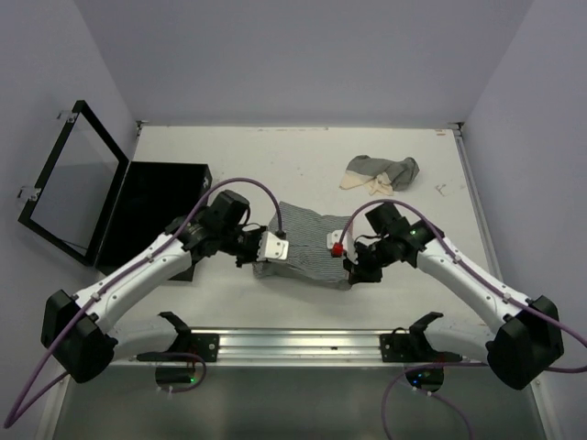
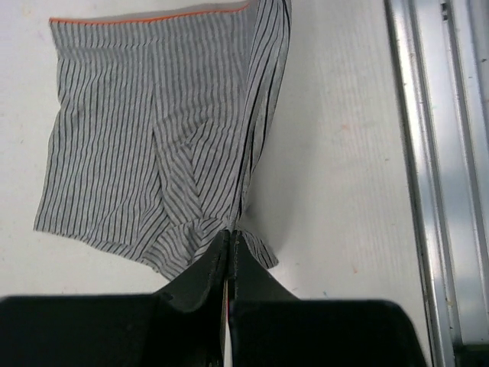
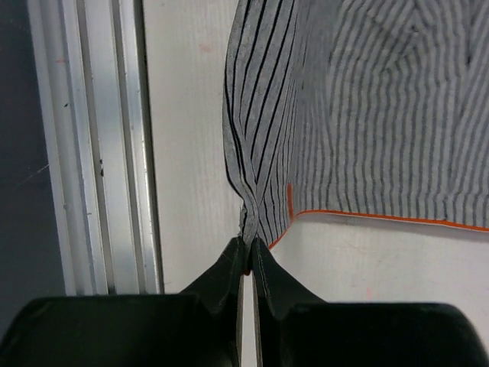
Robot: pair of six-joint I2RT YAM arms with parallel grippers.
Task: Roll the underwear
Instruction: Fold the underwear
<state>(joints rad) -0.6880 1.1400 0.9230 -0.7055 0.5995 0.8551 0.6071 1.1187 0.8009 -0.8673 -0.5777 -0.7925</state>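
While clamped tight, left jaws and right jaws alike, pinching near corners of striped underwear [image 1: 307,246] lifted above the white counter [image 1: 275,156]. Walled in pale lilac, edged by a metal rail [image 1: 303,344].

Around the striped underwear [image 1: 307,243], bare desk [image 1: 275,165] lies open toward 12 o'clock. The black box [image 1: 151,211] with its raised lid [image 1: 73,183] blocks 9 o'clock. A crumpled garment pile [image 1: 381,172] sits at 1 o'clock, and the metal rail [image 1: 303,344] bounds 6 o'clock.
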